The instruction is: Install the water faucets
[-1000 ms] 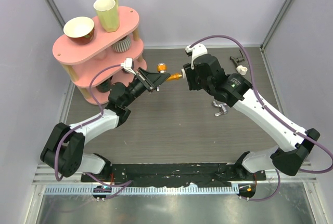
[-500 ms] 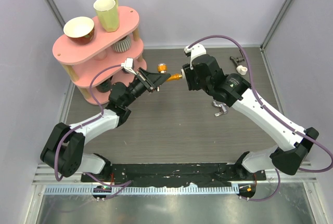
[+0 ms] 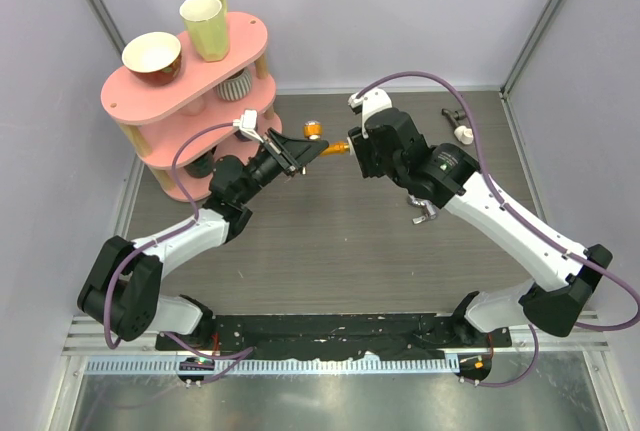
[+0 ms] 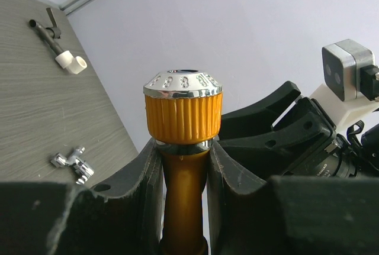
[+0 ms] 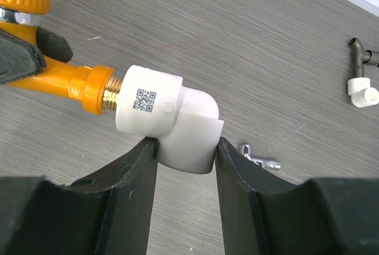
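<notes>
The orange tap [image 3: 336, 149] with its silvery-topped knob [image 4: 183, 104] is held above the table mid-back. My left gripper [image 4: 183, 199] is shut on its stem, knob just past the fingertips. The white pipe fitting [image 5: 172, 119], an elbow with a QR label, sits on the tap's brass threaded end [image 5: 113, 94]; a little thread still shows. My right gripper [image 5: 186, 160] is shut on the fitting's lower leg. In the top view my left gripper [image 3: 308, 154] and right gripper [image 3: 354, 147] face each other across a small gap.
A small silver tap piece [image 3: 425, 209] lies on the table under my right arm. A dark tap piece with a white end [image 3: 460, 123] lies at the back right. A pink three-tier shelf [image 3: 120, 101] with a cup, bowls and a mug stands at the back left.
My right gripper with the white fitting has shifted slightly left, toward my left gripper. The left arm has barely moved.
</notes>
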Robot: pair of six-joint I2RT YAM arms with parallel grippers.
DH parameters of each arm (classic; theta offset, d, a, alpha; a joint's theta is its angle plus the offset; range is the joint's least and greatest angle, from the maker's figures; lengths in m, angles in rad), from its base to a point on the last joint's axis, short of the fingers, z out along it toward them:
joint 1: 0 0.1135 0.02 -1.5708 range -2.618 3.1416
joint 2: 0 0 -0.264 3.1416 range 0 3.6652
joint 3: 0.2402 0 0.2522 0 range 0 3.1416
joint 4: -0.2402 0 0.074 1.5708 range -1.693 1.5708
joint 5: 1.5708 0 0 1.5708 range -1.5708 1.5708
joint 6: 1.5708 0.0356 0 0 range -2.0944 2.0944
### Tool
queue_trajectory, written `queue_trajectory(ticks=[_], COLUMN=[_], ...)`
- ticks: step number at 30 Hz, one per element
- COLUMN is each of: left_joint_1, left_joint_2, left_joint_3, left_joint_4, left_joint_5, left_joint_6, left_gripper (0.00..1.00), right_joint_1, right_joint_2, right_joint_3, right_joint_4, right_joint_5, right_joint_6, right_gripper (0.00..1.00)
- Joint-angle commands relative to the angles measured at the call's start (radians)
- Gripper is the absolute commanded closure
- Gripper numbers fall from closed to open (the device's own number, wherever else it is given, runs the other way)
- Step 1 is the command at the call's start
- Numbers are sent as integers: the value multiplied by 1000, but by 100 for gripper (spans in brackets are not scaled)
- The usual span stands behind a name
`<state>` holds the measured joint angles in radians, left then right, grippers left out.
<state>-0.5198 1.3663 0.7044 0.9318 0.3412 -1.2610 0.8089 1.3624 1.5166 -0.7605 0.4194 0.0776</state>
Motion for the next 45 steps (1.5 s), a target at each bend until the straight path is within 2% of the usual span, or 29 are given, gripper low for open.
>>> queue_trajectory(ticks=[1,12,21,45], left_joint_1=[-6,-13,-23,-23], left_joint_2=[-13,-13,4,34], left_joint_3=[50,38,-11,3], left_joint_4=[24,42,170,183], left_joint_5=[1,2,-11,99], left_joint_6=[32,37,5,77], left_gripper=[100,100,100,100], right_joint_1=[19,26,26,27], right_joint_2=[-5,-2,-5,-43], right_joint_3=[51,57,45,42], right_joint_4=[32,36,49,23], right_joint_5=[-13,-8,-4,-1], right_joint_6=[-12,40,94,80], right_gripper=[99,99,99,99])
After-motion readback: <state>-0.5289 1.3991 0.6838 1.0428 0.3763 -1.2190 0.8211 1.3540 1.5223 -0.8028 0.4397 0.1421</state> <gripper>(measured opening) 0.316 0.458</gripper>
